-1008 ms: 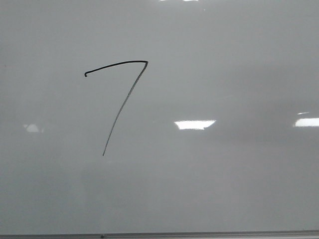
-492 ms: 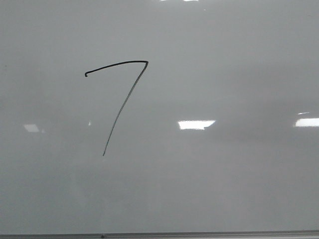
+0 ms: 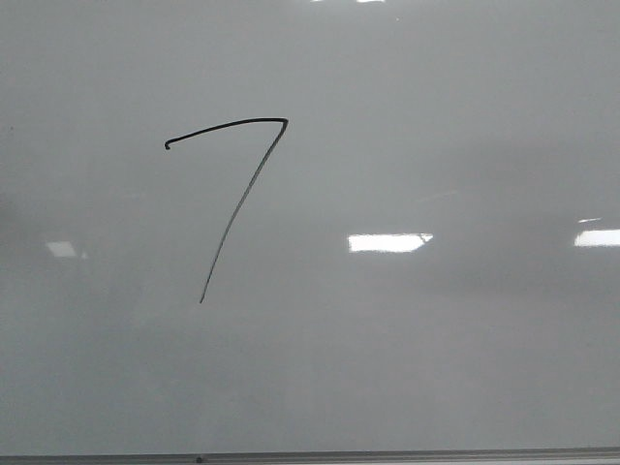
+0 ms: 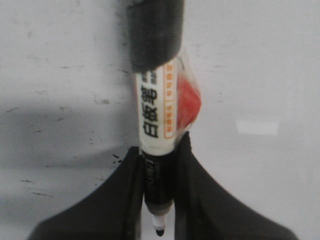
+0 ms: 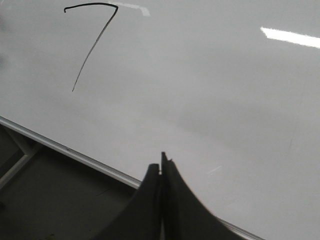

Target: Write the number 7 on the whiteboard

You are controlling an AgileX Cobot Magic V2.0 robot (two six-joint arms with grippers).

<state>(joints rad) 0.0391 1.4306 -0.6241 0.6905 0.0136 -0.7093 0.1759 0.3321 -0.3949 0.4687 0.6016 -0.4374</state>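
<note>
The whiteboard (image 3: 446, 126) fills the front view, pale grey and glossy. The number 7 (image 3: 237, 199) is drawn on it in thin black line, left of centre, with an arched top stroke and a long slanted downstroke. It also shows in the right wrist view (image 5: 92, 45). My left gripper (image 4: 159, 165) is shut on a black-and-white marker (image 4: 156, 120), tip bare, over a scuffed white surface. My right gripper (image 5: 161, 167) is shut and empty, near the board's lower frame (image 5: 75, 151). Neither gripper shows in the front view.
The board's thin grey bottom frame (image 3: 387, 455) runs along the lower edge of the front view. Bright glare patches (image 3: 387, 242) lie on the board. Dark floor or table (image 5: 55, 200) lies below the frame in the right wrist view.
The 7 has not changed. The glare patches on the board have shifted slightly to the right.
</note>
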